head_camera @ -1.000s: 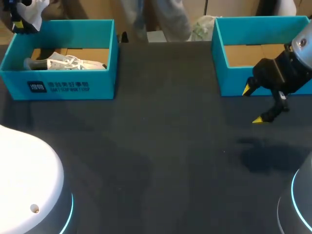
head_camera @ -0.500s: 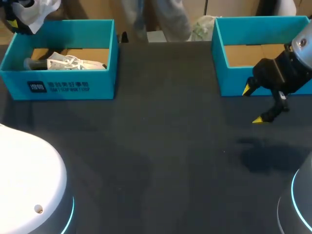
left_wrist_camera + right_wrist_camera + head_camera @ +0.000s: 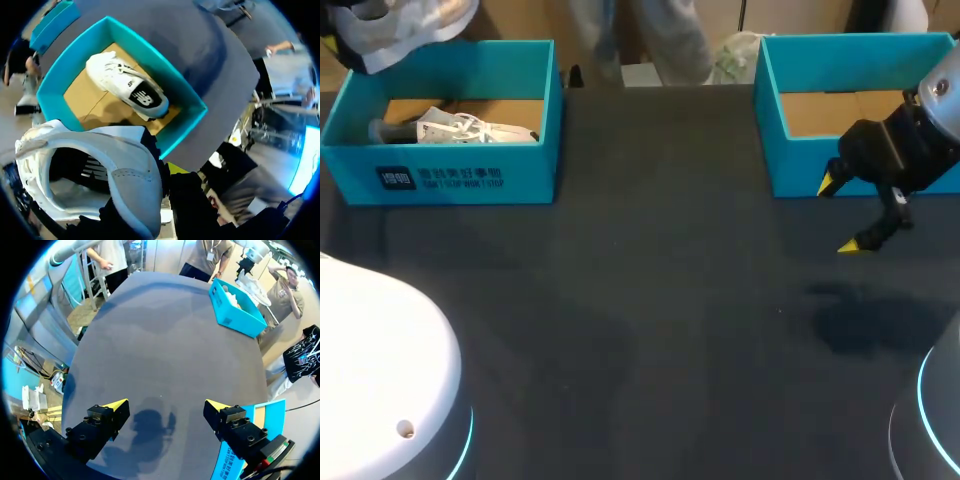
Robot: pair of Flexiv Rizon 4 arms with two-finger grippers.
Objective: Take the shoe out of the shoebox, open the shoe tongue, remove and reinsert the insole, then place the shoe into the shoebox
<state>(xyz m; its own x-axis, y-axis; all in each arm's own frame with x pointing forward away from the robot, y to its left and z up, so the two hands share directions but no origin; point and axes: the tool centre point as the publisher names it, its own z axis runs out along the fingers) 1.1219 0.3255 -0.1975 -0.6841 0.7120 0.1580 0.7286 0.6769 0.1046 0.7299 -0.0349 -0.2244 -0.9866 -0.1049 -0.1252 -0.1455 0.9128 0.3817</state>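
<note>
Left tool (image 3: 163,173) clamps shoe (image 3: 127,172), grip visible only from wrist | right tool (image 3: 166,405) wide open, empty

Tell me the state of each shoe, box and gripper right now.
Lifted shoe: held aloft by left gripper.
Second shoe: lying inside left shoebox.
Left shoebox: open, one shoe inside.
Right shoebox: open, no shoe seen inside.
Left gripper: shut on lifted shoe.
Right gripper: open, empty, over the table.
</note>
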